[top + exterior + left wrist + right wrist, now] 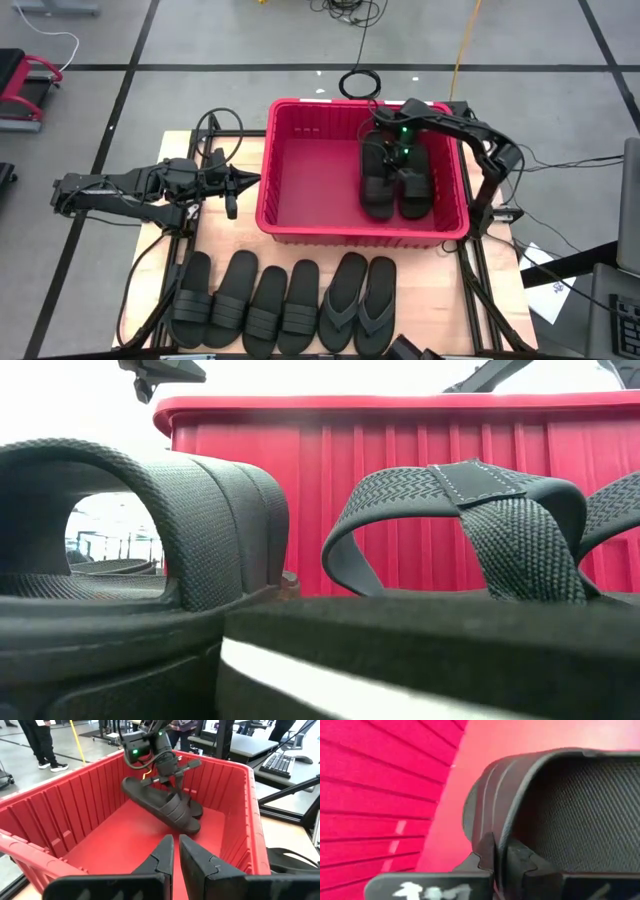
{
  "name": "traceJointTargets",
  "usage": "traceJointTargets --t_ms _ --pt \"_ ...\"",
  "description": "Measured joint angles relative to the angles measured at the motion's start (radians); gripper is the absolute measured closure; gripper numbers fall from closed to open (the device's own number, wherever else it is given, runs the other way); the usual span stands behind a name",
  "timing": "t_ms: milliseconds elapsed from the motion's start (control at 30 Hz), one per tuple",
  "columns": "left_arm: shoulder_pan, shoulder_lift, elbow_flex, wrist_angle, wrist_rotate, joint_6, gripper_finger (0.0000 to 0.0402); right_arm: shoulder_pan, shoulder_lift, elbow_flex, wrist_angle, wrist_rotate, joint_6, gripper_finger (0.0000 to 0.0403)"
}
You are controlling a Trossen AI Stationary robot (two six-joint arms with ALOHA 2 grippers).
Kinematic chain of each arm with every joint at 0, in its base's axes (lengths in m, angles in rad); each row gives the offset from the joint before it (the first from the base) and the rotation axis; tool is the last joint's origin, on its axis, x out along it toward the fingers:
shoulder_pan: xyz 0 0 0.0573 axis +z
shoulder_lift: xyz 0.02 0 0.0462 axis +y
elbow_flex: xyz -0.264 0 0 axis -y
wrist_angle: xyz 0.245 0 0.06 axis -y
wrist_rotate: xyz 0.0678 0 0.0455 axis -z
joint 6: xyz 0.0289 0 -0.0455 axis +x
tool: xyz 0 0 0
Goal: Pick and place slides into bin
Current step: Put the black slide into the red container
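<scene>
The red bin stands in the middle of the table. Two black slides lie in its right part: one flat on the floor, the other tilted, with my right gripper shut on it from above. Several more slides and two thong flip-flops lie sole-down in a row along the table's near edge. My left gripper hangs shut just outside the bin's left wall, touching nothing. My right gripper pinches the ribbed strap's edge of the left slide between its two fingers. The fingers slant down into the bin from its far right. The slide is tilted, far end raised, near end low by the bin floor beside the other slide.
The left half of the bin floor is bare red plastic. In the low view the row's straps stand close in front of the bin's near wall. Cables lie beyond the bin's far edge. People stand in the room beyond.
</scene>
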Motion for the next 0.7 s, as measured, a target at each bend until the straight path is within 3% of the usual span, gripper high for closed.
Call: traceJointTargets --t_ms 400,700 --pt "0.000 0.000 0.000 -0.038 0.000 0.013 0.0376 -0.027 0.086 0.001 -0.003 0.007 -0.004 0.0400" --pt "0.000 0.000 0.000 -0.036 -0.006 0.022 0.0376 -0.046 0.112 0.003 0.032 0.077 0.041 0.0400"
